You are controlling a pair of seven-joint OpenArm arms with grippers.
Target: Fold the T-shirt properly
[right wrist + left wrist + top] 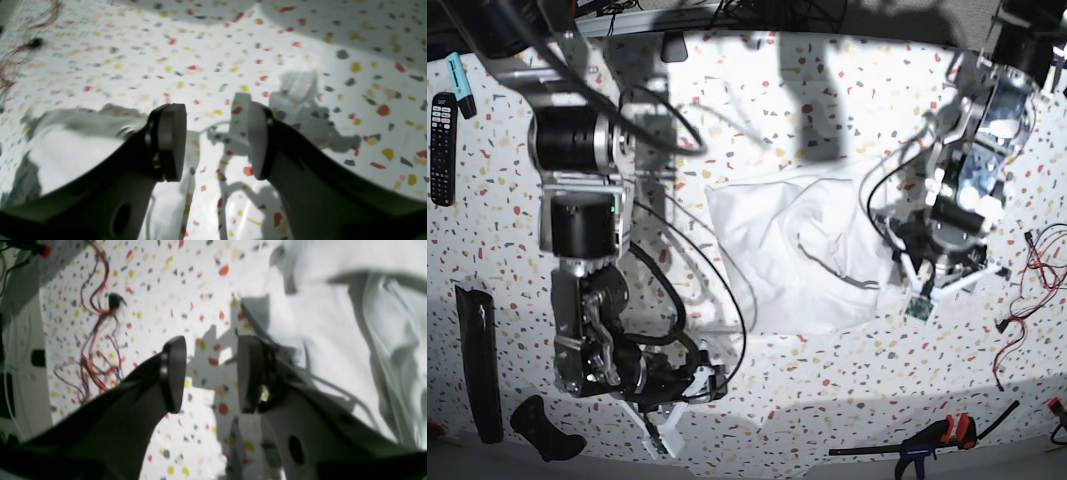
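The white T-shirt (797, 250) lies crumpled and partly bunched in the middle of the speckled table (827, 400). My left gripper (947, 275) hovers at the shirt's right edge. In the left wrist view it (211, 373) is open, with bare table between the fingers and the T-shirt (333, 323) just to its right. My right gripper (692, 405) hangs near the table's front, below the shirt's lower left corner. The right wrist view shows it (217, 141) open and holding nothing, with the T-shirt (66, 153) behind its left finger.
Loose red wires (1027, 265) trail on the table at the right, also in the left wrist view as red wires (96, 340). A remote control (442, 130) and black tools (477, 365) lie at the left. A clamp (937, 440) rests at the front edge.
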